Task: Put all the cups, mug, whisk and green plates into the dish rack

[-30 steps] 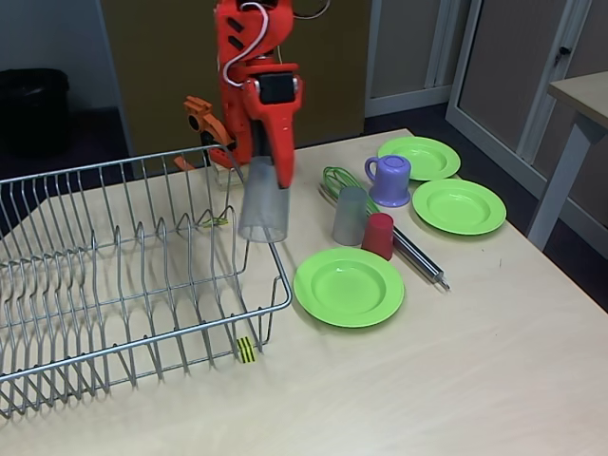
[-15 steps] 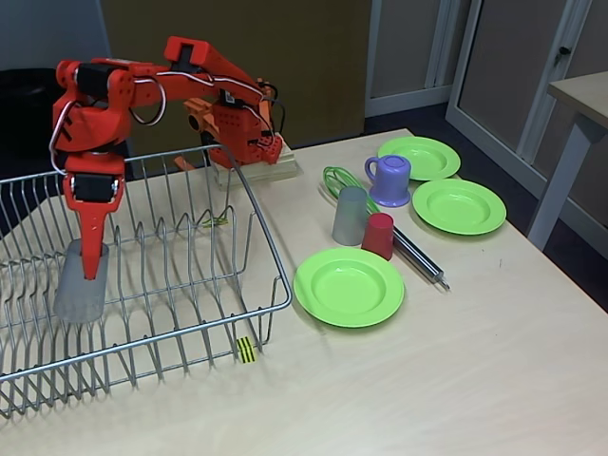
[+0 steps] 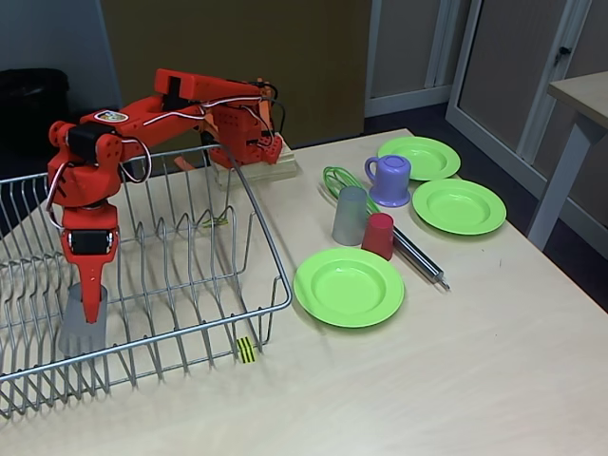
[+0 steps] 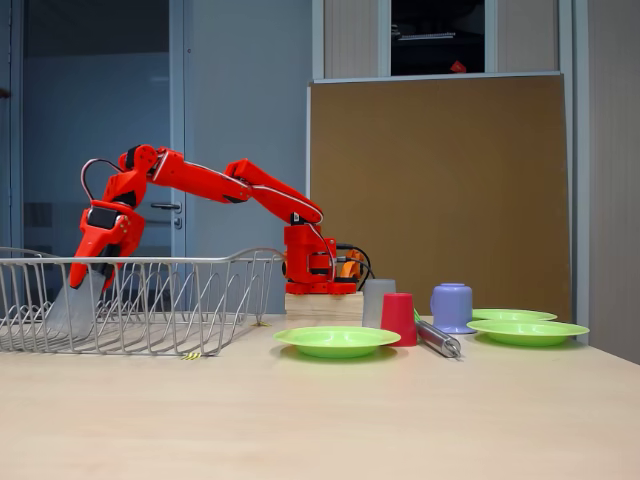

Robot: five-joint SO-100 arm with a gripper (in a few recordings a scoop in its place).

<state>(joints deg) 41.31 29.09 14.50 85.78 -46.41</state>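
At the lower left of the frame, my hand (image 3: pixel 84 318) points down at a slant inside the dish rack (image 3: pixel 271 249), pinching a grey cup (image 3: pixel 81 331) whose long axis leans at a slant, base near the wires. I judge release comes next. The low fixed view shows the cup (image 4: pixel 72 308) slightly tilted. Farther right on the table (image 3: pixel 456 361) wait plates (image 3: pixel 349 285), red cup (image 3: pixel 378 235), mug (image 3: pixel 389 180), whisk (image 3: pixel 338 179).
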